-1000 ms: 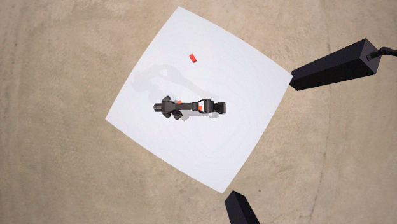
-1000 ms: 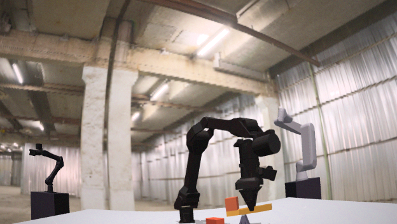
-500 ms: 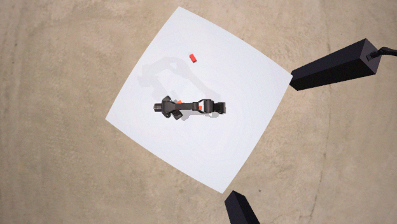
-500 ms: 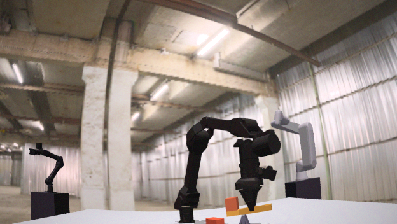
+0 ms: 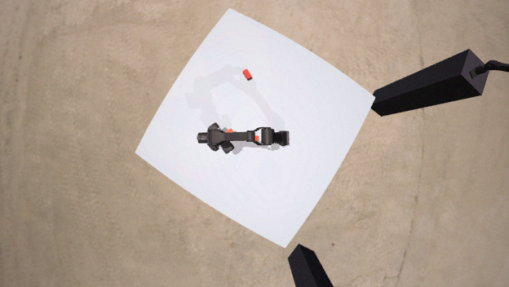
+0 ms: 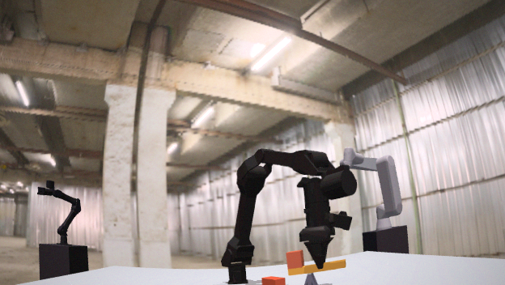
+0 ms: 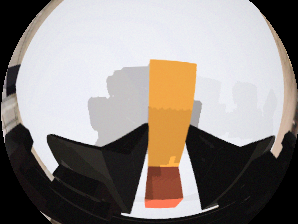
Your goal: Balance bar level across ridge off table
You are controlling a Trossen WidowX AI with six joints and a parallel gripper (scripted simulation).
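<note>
The orange-yellow bar [image 6: 335, 265] [image 7: 172, 90] is tilted, its left end lower in the exterior view. A red block [image 6: 294, 259] [image 7: 164, 185] [image 5: 256, 138] sits on that lower end. My gripper [image 6: 320, 266] [image 7: 166, 128] is shut on the bar, right of the block and a little right of the ridge in the exterior view. The grey ridge [image 6: 311, 280] is directly under the bar, its top against or just below the bar's underside; I cannot tell whether they touch. The arm hides the bar and ridge in the top view.
An orange-red block [image 6: 273, 280] [image 5: 230, 130] lies on the white table [image 5: 261, 196] near the arm's base. Another red block [image 5: 247, 74] lies farther off, toward the top of the top view. Black pedestals [image 5: 428, 87] [image 6: 62, 261] stand beyond the table.
</note>
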